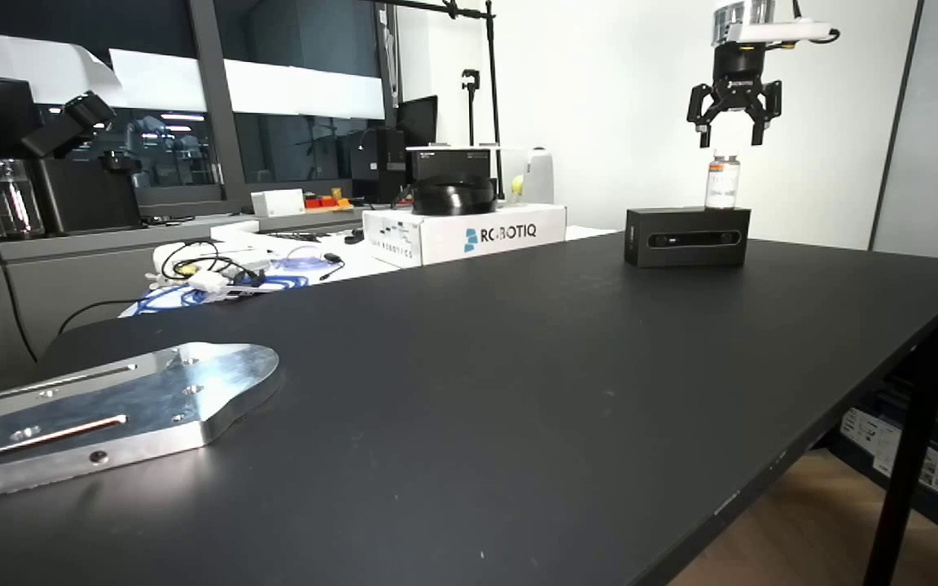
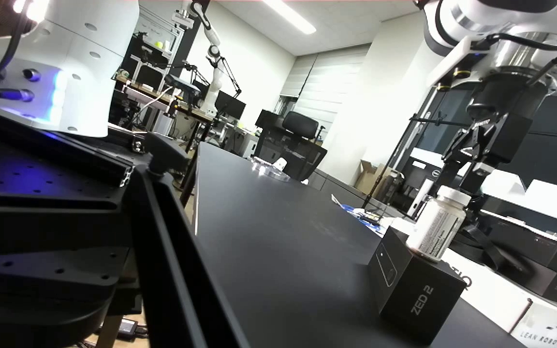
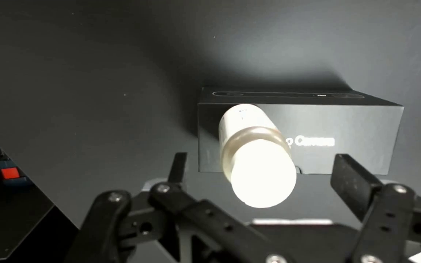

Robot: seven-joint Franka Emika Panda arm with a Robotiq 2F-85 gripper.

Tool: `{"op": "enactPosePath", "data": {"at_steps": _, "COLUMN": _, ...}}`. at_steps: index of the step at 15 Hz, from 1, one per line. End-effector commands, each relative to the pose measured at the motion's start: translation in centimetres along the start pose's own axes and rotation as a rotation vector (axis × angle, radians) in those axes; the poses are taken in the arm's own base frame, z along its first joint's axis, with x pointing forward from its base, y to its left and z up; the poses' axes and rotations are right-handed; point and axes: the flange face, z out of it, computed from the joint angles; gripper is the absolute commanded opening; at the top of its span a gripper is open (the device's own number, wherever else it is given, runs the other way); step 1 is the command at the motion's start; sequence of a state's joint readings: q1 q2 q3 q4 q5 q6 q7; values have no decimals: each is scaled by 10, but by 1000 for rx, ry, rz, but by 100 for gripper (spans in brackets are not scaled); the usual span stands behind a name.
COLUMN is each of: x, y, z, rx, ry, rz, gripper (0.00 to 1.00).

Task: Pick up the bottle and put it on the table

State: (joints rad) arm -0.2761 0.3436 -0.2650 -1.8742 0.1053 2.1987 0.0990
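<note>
The small bottle [image 1: 722, 181] has a pale cap and a white label, and stands upright on the black box [image 1: 686, 238]. It also shows on the box in the other views [image 2: 437, 227] [image 3: 247, 118]. My gripper [image 1: 731, 141] is open and empty, with its fingertips just above the cap. In the wrist view the bottle's bright cap lies between the spread fingers [image 3: 261, 166], touching neither. In an exterior view the gripper [image 2: 462, 186] is partly hidden behind the bottle. The table [image 1: 469, 407] is the large black top under the box; it also shows in the wrist view [image 3: 86, 73].
A metal plate [image 1: 111, 399] lies at the table's far end from the box. A white Robotiq carton [image 1: 469, 232] stands beyond the table's edge, with cables [image 1: 216, 273] near it. The table's straight edge [image 1: 811, 443] runs along one side. The robot base [image 2: 56, 72] stands beside the table.
</note>
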Motion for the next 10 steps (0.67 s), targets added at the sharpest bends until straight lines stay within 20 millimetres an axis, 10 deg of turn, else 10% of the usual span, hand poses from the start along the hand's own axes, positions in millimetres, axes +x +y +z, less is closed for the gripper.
{"op": "enactPosePath", "data": {"at_steps": 1, "x": 5, "y": 0, "z": -1, "rx": -32, "ry": -8, "rz": 23, "gripper": 100}}
{"op": "enactPosePath", "data": {"at_steps": 3, "x": 6, "y": 1, "z": 1, "rx": -35, "ry": -12, "rz": 16, "gripper": 100}}
{"op": "enactPosePath", "data": {"at_steps": 4, "x": 6, "y": 1, "z": 3, "rx": -39, "ry": -11, "rz": 17, "gripper": 75}}
{"op": "enactPosePath", "data": {"at_steps": 10, "x": 4, "y": -2, "z": 4, "rx": -59, "ry": 2, "rz": -6, "gripper": 39}}
